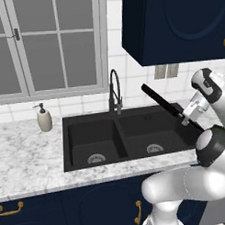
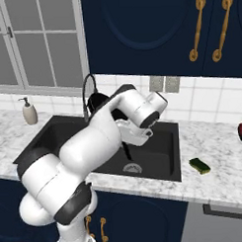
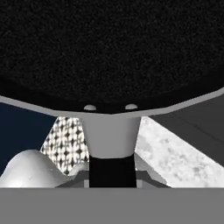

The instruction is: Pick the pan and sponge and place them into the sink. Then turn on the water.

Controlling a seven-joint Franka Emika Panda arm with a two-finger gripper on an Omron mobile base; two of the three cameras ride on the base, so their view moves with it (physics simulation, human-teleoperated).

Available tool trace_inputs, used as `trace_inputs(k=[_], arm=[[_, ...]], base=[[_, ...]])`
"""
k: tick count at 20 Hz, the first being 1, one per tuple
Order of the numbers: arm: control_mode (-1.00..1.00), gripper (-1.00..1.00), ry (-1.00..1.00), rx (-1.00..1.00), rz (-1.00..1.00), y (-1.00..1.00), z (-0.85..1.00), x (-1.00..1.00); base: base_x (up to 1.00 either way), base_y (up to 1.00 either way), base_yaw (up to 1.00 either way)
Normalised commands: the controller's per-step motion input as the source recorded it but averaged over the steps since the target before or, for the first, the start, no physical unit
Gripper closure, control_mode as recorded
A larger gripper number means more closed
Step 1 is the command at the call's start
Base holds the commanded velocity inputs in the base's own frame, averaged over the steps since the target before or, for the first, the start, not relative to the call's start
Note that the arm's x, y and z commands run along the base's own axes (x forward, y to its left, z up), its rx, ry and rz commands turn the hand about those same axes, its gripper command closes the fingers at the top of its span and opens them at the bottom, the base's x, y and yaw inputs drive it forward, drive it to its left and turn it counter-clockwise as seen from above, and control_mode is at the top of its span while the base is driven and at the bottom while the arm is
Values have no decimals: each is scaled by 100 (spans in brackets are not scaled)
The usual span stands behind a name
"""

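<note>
Pincer (image 1: 184, 119) clamped on the pan (image 1: 162, 103) by its handle, arm bent over the sink (image 1: 87, 133), pan raised and tilted above the right basin; sponge (image 2: 199, 165) on the table (image 2: 218, 159)

A white marbled bench (image 1: 28, 158) carries a black double sink (image 1: 69, 148), with a cream soap bottle (image 1: 44, 119) to its left and a green sponge (image 2: 199, 165) to its right.

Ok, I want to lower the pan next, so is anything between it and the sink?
Nothing visible. The pan is held in the air above the sink, whose basins look bare down to the drains. The faucet stands at the back rim, close beside the pan, so watch it while lowering.
</note>
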Motion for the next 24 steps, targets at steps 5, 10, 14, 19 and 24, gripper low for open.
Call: trace_inputs(k=[5,10,14,19,24], arm=[[-100,100,-22,-26,8,-2,-81,25],[-100,100,-19,-24,7,-20,-35,22],[-100,100,-3,-31,14,-19,-22,30],[-100,100,0,-15,24,-50,-28,30],[-100,100,0,-4,7,-22,-61,32]], base=[[0,0,0],[0,0,0],[0,0,0],[0,0,0],[0,0,0]])
